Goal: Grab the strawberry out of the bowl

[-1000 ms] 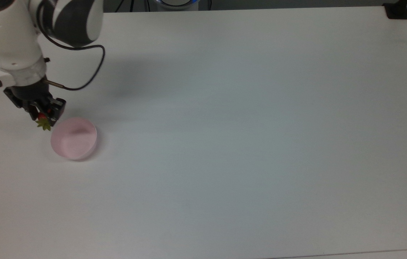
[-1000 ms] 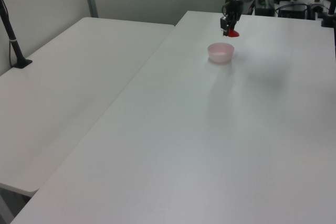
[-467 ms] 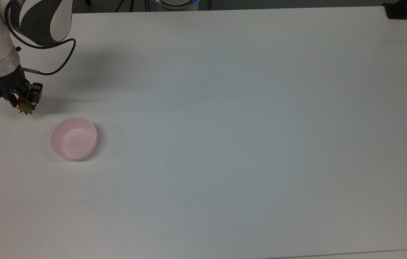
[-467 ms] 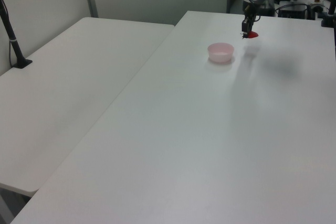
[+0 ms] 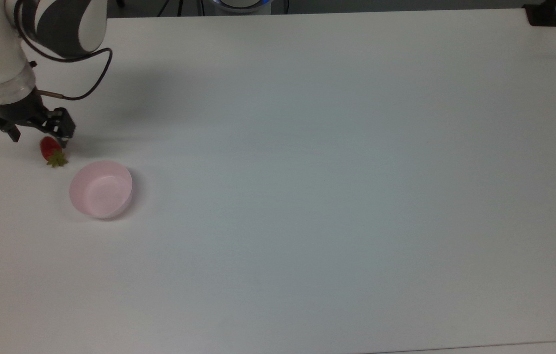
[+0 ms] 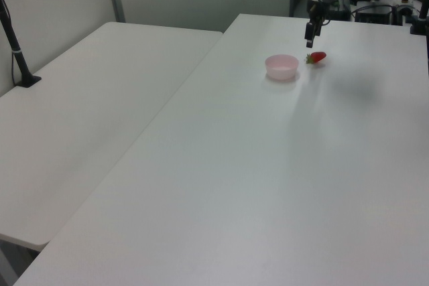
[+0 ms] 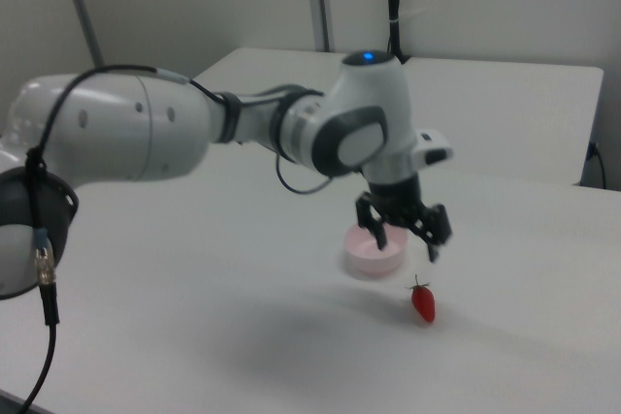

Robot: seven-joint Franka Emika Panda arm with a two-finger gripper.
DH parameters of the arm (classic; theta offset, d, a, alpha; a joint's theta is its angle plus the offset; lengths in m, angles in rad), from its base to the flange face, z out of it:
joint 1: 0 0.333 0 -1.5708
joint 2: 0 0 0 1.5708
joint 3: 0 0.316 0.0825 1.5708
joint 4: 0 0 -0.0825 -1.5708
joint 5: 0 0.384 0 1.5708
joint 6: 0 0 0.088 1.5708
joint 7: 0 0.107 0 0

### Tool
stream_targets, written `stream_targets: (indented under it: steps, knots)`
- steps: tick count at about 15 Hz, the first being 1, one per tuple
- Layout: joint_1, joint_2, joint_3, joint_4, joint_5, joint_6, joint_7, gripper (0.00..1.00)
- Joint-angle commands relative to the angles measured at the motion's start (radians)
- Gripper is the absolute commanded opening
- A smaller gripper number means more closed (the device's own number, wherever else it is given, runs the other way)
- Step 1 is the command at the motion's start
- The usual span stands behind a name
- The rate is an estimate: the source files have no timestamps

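Observation:
The strawberry (image 5: 50, 150) lies on its side on the white table, red with a green cap, just off the top view's upper left of the bowl (image 5: 101, 189). The pale pink bowl is empty. My gripper (image 5: 39, 133) hangs open just above the strawberry, fingers spread and holding nothing. In the left view the strawberry (image 6: 317, 57) rests right of the bowl (image 6: 281, 67), with the gripper (image 6: 310, 35) above it. The right view has the strawberry (image 7: 423, 302) on the table below the open gripper (image 7: 406, 238), and the bowl (image 7: 364, 257) behind it.
A black clamp (image 5: 543, 14) sits at the table's far right corner in the top view. A second white table (image 6: 87, 98) adjoins on the left view's left, with a black post (image 6: 17, 51) on it. The arm's cable (image 5: 96, 78) loops beside the wrist.
The gripper carried the strawberry away from above the bowl, then opened. The strawberry now lies on the table beside the bowl, and the gripper has lifted off it.

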Motion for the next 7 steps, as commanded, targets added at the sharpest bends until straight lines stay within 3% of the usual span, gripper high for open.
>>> stream_targets:
  steps: [1,7]
  knots:
    - [0.134,-0.125,-0.004,-0.025,-0.005,-0.16,0.163,1.0]
    - [0.361,-0.308,-0.007,-0.028,-0.014,-0.398,0.396,1.0]
